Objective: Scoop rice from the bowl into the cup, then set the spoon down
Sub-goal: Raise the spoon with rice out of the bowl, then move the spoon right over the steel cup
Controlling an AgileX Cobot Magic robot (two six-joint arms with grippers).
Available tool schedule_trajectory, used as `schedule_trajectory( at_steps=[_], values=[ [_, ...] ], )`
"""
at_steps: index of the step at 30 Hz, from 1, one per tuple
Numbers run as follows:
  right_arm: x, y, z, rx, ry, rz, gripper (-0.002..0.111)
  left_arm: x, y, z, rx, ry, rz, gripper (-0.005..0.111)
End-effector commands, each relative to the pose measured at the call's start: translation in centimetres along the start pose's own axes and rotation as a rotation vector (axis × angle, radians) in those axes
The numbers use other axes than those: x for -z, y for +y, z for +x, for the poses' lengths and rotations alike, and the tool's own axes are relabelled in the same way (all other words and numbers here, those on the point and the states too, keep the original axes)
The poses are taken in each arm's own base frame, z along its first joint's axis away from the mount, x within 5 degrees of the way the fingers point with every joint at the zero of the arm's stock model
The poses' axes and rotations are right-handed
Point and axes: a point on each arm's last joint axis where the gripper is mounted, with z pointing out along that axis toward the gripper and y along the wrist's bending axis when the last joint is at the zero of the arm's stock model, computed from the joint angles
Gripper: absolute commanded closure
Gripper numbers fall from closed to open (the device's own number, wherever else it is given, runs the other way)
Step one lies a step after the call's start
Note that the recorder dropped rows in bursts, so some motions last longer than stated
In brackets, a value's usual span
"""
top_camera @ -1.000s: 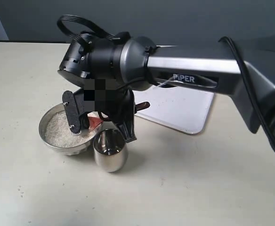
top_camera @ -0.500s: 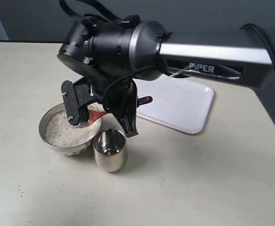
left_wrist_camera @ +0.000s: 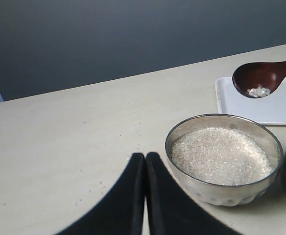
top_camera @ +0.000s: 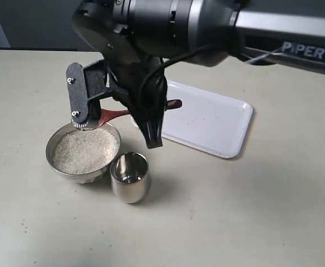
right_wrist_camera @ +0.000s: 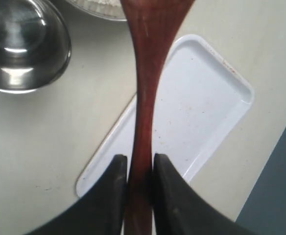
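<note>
The steel bowl (top_camera: 55, 146) holds a heap of rice (top_camera: 84, 150), and the steel cup (top_camera: 129, 177) stands right beside it. My right gripper (right_wrist_camera: 139, 159) is shut on the handle of the wooden spoon (right_wrist_camera: 145, 73). In the left wrist view the spoon (left_wrist_camera: 258, 77) hangs above and behind the bowl (left_wrist_camera: 168, 147), carrying a small clump of rice. In the exterior view one of its fingers (top_camera: 75, 100) hides most of the spoon's bowl end. My left gripper (left_wrist_camera: 145, 156) is shut on nothing, up above the table, facing the bowl.
A white tray (top_camera: 212, 125) lies behind the cup and bowl, under the right arm. A few stray grains dot the beige table (left_wrist_camera: 59, 147). The big right arm (top_camera: 207, 28) hangs over the bowl area.
My right gripper has lifted the spoon out of the rice, and it now hangs above the bowl's rim. Bowl and cup have stayed put.
</note>
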Motion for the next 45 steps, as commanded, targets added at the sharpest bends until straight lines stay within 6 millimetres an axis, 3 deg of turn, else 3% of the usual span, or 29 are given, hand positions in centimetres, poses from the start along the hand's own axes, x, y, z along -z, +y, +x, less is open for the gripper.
schedule_trajectory(
  at_steps=[1, 9, 20, 27, 32, 37, 45],
  values=[
    [1.4, 0.0, 0.5, -0.040, -0.041, -0.015, 0.109, 0.1, 0.0, -0.2, 0.002, -0.021, -0.002, 0.106],
    [0.3, -0.4, 3.0, -0.175, -0.066, -0.119, 0.109, 0.1, 0.0, -0.2, 0.002, -0.021, -0.002, 0.106],
    [-0.4, 2.4, 4.8, -0.181, -0.022, -0.203, 0.109, 0.1, 0.0, -0.2, 0.000, -0.021, -0.003, 0.106],
    [-0.7, 3.5, 5.2, -0.219, -0.011, -0.244, 0.109, 0.1, 0.0, -0.2, 0.000, -0.021, -0.003, 0.106],
    [-1.7, 5.4, 5.4, -0.234, 0.053, -0.274, 0.109, 0.1, 0.0, -0.2, 0.000, -0.021, -0.003, 0.106],
    [-1.7, 6.6, 4.8, -0.226, 0.125, -0.203, 0.109, 0.1, 0.0, -0.2, 0.000, -0.021, -0.003, 0.106],
    [-1.4, 6.6, 4.0, -0.261, 0.128, -0.113, 0.109, 0.1, 0.0, -0.2, 0.003, -0.021, -0.002, 0.106]
  ],
)
